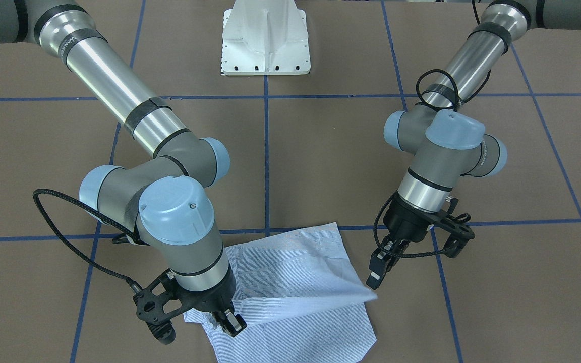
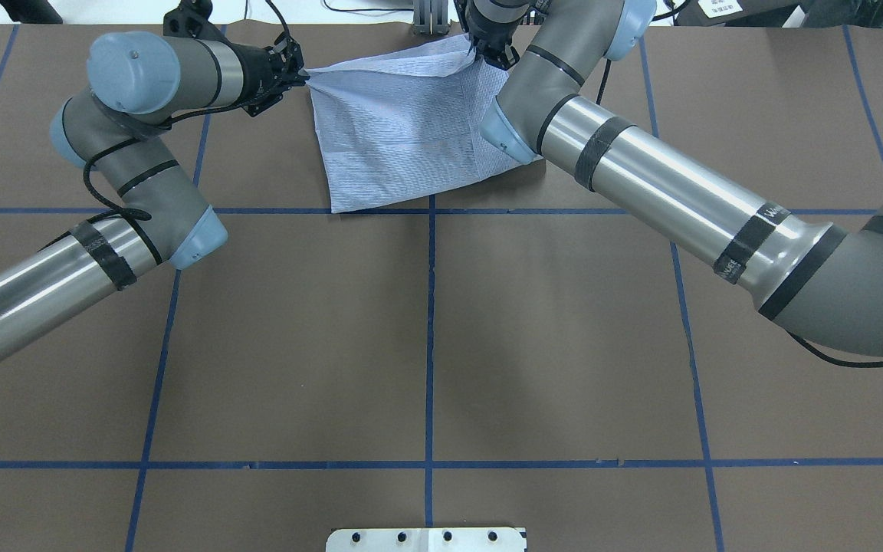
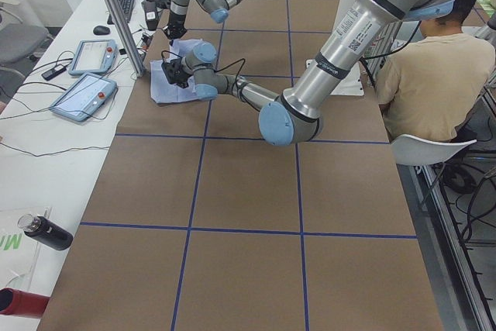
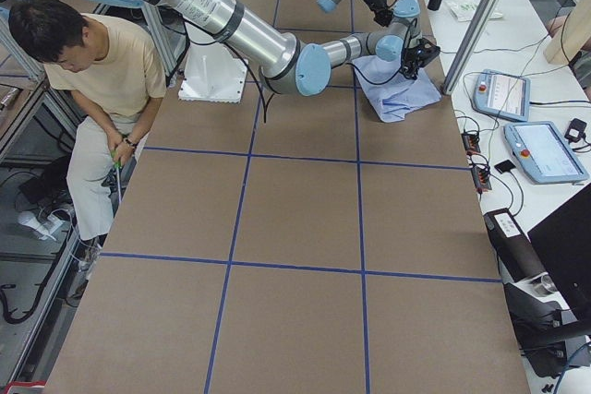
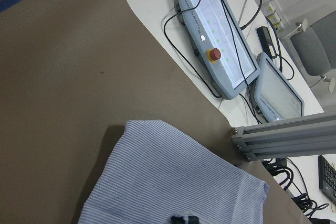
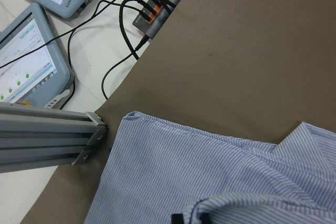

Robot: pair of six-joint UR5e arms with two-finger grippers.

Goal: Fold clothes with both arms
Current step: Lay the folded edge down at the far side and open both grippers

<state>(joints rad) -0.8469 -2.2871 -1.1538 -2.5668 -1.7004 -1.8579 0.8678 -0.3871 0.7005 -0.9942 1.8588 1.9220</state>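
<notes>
The light blue-and-white striped shirt (image 2: 403,130) lies folded into a rough square at the table's far edge, also seen in the front-facing view (image 1: 295,292). My left gripper (image 2: 300,74) is shut on its far left corner and pulls it taut well above the table; in the front-facing view this gripper (image 1: 375,276) is on the right. My right gripper (image 2: 481,50) is shut on the far right corner and lifts that edge a little; it also shows in the front-facing view (image 1: 229,322). Both wrist views show the striped cloth (image 5: 173,182) (image 6: 220,182) under the fingertips. Buttons, pocket and label are hidden.
Two teach pendants (image 5: 220,51) (image 6: 26,72) and cables lie on the white bench past the table's far edge. An aluminium post (image 6: 47,135) stands at that edge by the shirt. The white pedestal (image 1: 266,38) is at the robot's side. A person (image 4: 102,62) sits beside the table.
</notes>
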